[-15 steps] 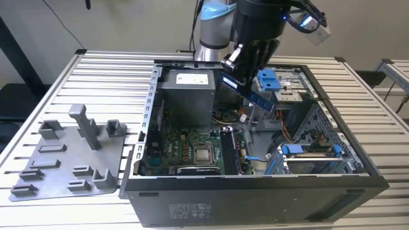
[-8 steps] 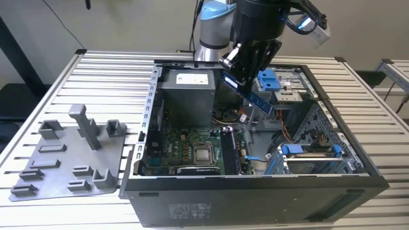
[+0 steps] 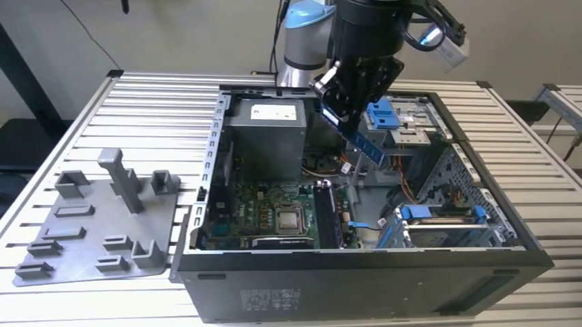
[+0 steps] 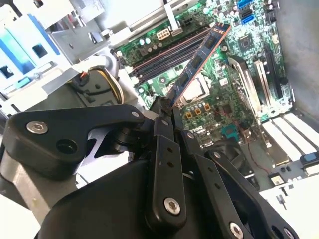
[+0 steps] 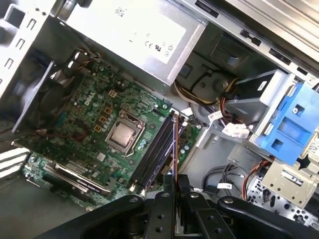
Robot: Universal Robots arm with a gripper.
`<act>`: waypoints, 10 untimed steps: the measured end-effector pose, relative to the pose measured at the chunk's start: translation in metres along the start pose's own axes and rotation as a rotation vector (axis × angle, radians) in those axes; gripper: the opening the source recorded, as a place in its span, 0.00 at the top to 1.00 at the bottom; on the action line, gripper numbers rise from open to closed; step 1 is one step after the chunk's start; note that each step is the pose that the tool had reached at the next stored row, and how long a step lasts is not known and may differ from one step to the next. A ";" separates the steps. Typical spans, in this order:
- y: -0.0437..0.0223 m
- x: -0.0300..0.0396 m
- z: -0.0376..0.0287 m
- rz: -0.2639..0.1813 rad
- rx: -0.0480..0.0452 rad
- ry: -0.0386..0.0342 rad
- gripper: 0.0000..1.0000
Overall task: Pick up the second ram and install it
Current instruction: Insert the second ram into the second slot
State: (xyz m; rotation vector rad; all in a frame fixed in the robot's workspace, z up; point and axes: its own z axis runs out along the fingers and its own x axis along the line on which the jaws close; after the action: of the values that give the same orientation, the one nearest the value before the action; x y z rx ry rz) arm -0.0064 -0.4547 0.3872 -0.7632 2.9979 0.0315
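A: So, what has the gripper (image 5: 175,182) got?

B: It is closed on the second ram (image 4: 199,59). Its fingers (image 5: 183,185) pinch the two flat faces nearer the middle. The rest of the strip sticks out free beyond the tips, tilted, in the air over the open case (image 3: 364,272).

A: How would you expect that strip to behave?

B: Light, I judge, and stiff along its length, but thin and fragile. The chips on its face and the contact edge should not be pressed or scraped, and a twist could crack it. A grip on the flat faces nearer the middle, as now, looks sound to me. Even so, it could pivot between the fingers if it meets resistance.

A: And below it?

B: In the first wrist view the strip is seen edge-on. It runs nearly in line with the long dark slots (image 5: 152,154) on the green board (image 5: 84,119), but apart from them and not seated. I cannot tell whether any slot is filled already.

A: Further out?

B: The processor socket (image 5: 123,135) lies just beside the slots. The grey power supply (image 5: 134,30) sits beyond the board, and blue drive carriers (image 5: 291,119) are at the case's other side. On the exterior view's left, a grey tray (image 3: 91,225) lies on the slatted table (image 3: 155,102), right beside the case.
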 end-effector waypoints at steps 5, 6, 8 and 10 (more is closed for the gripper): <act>0.0001 0.0002 0.0003 0.061 0.0032 -0.0005 0.86; 0.0001 0.0002 0.0004 0.075 0.0039 -0.0006 0.86; 0.0001 0.0002 0.0005 0.103 0.0053 -0.0009 0.86; 0.0001 0.0003 0.0006 0.131 0.0068 -0.0010 0.86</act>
State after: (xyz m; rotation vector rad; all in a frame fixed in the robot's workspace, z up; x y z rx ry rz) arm -0.0066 -0.4547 0.3866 -0.5647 3.0403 0.0265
